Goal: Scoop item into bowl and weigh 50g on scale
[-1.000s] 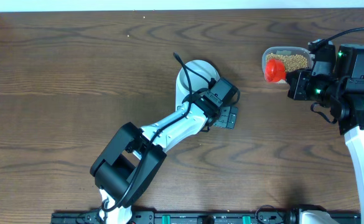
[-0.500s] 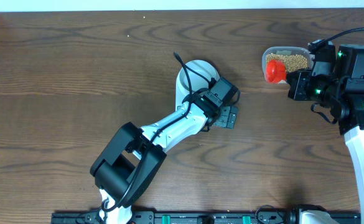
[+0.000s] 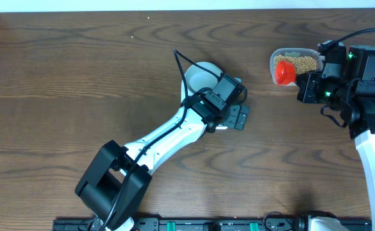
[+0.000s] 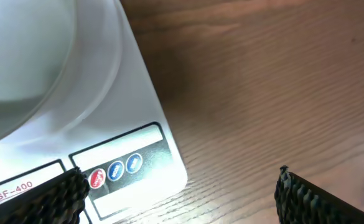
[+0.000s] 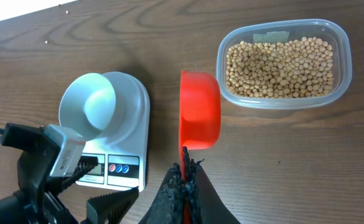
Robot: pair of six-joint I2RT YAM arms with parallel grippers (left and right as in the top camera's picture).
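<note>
Entry, both arms in view.

- The scale [image 5: 138, 124] sits mid-tabletop [image 3: 59, 77]. The bowl [image 5: 98, 106] rests on the scale's platform, at the end away from the buttons, and its rim overhangs the scale's edge there.
- My left end effector [image 4: 180, 186] hangs just above the button end of the scale with its fingers spread wide and nothing between them. From the left wrist I see one fingertip [image 4: 70, 193] over the label strip reading "SF-400". The other is off the scale, over bare wood. I cannot tell whether either touches anything.
- A red button [image 4: 96, 178] is followed by two blue ones in a row. The display cannot be read.
- My right end effector [image 5: 185, 180] is clamped narrow on the handle of the red scoop [image 5: 200, 118]. From the right wrist the cup of the scoop lies to the right of the scale, between it and the clear tub [image 5: 342, 43], close to the tub's rim.
- The beans [image 5: 281, 62] fill the tub, well apart from the scale on its right.
</note>
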